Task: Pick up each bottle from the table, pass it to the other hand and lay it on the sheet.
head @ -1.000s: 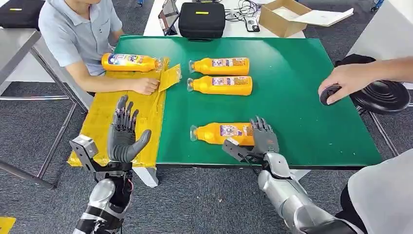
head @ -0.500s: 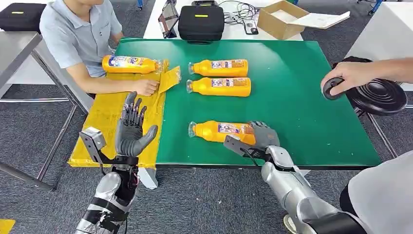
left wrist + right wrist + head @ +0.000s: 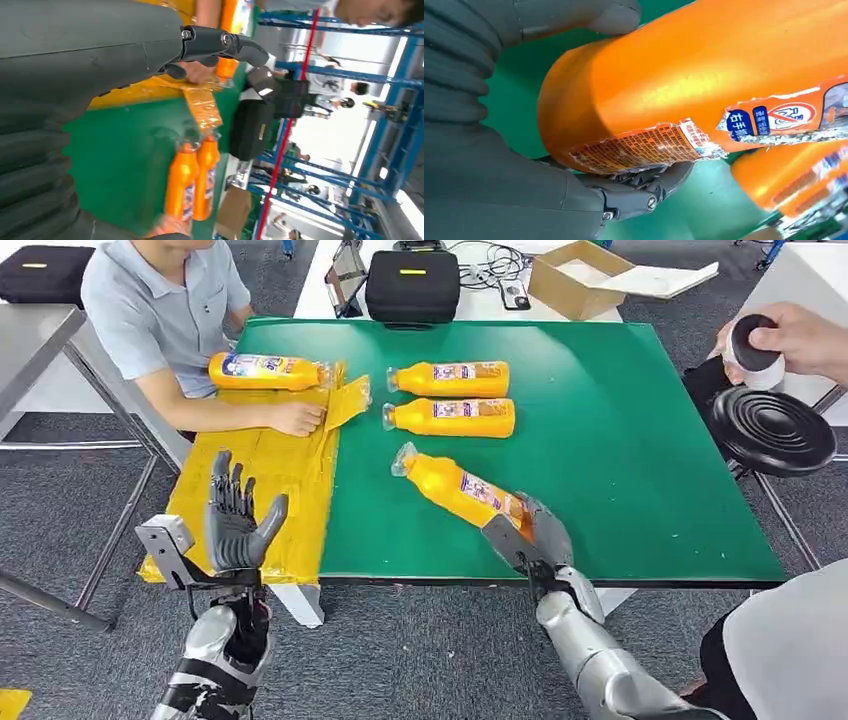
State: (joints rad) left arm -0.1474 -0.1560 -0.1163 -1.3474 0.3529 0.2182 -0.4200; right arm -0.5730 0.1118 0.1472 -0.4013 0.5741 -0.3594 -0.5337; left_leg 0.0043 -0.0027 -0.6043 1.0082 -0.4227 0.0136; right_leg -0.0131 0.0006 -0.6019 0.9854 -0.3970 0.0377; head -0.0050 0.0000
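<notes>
My right hand (image 3: 536, 532) grips the base of an orange bottle (image 3: 462, 487), which tilts with its clear cap end pointing toward the far left over the green table (image 3: 640, 430). Up close, the thumb and fingers (image 3: 639, 195) wrap the bottle's bottom (image 3: 674, 80). Two more orange bottles (image 3: 450, 378) (image 3: 450, 416) lie side by side further back; the left wrist view shows them (image 3: 192, 182) too. A further orange bottle (image 3: 268, 370) lies on the yellow sheet (image 3: 255, 480) at the left. My left hand (image 3: 235, 520) is raised with fingers spread, holding nothing, near the sheet's front edge.
A seated person rests a hand (image 3: 297, 418) on the yellow sheet. Another person's hand (image 3: 790, 340) holds a dark round object at the right, above a black stool (image 3: 772, 430). A black case (image 3: 413, 285) and a cardboard box (image 3: 575, 275) stand beyond the table.
My right hand closed on the near bottle and swung it, so its cap now points to the far left. My left hand dropped back and lower. The person's hand at the right rose.
</notes>
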